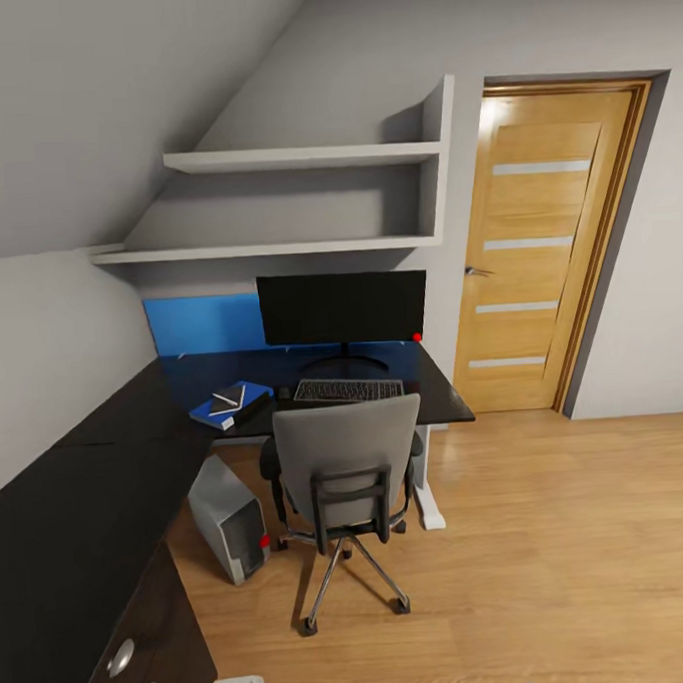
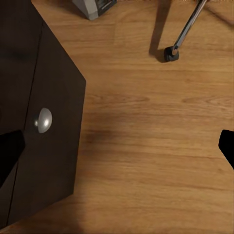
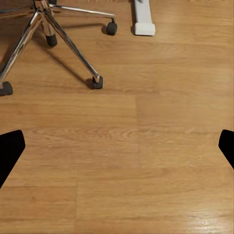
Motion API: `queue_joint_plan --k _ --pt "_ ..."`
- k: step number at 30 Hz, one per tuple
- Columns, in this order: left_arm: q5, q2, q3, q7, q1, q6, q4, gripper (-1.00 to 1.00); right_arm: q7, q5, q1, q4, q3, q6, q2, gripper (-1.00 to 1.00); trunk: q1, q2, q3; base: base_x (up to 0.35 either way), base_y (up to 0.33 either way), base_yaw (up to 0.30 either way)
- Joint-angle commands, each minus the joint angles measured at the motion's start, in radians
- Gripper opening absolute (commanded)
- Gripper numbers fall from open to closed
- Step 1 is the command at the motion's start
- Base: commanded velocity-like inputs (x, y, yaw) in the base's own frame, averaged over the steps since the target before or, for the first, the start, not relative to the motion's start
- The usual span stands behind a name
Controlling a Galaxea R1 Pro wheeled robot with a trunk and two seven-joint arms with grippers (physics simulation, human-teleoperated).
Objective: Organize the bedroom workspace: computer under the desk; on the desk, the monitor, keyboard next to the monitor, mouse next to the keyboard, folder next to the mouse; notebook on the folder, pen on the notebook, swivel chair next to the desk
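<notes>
The black monitor point(image 1: 342, 306) stands on the black L-shaped desk point(image 1: 79, 495), with the keyboard point(image 1: 347, 389) in front of it. A small dark mouse point(image 1: 283, 392) lies left of the keyboard. Left of that lies the blue folder point(image 1: 246, 393), carrying the dark notebook point(image 1: 227, 397) and the white pen point(image 1: 225, 410). The grey swivel chair point(image 1: 348, 461) is tucked against the desk edge. The silver computer point(image 1: 229, 520) stands on the floor beneath the desk. My left gripper point(image 2: 117, 153) and right gripper point(image 3: 117, 151) both hang open over bare floor, holding nothing.
A drawer unit with round silver knobs point(image 2: 44, 120) sits close beside my left gripper. The chair's star base point(image 3: 48, 29) and the desk's white foot point(image 3: 144, 19) lie ahead of my right gripper. A wooden door point(image 1: 552, 250) is at the right, with shelves point(image 1: 302, 158) above the desk.
</notes>
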Motion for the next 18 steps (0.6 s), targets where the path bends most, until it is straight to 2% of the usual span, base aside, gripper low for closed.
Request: queue_joint_plan --k 1,18 --pt "0.006 0.0 -0.008 0.004 -0.001 -0.002 0.0 1.0 -0.01 0.01 -0.001 0.002 0.001 -0.002 0.0 1.0 -0.004 0.007 0.002 0.0 0.0 0.0" --pt "0.005 -0.001 -0.008 0.004 -0.001 -0.001 0.0 1.0 -0.01 0.01 -0.001 0.002 0.0 -0.002 0.0 1.0 -0.069 0.126 0.055 0.0 0.0 0.0"
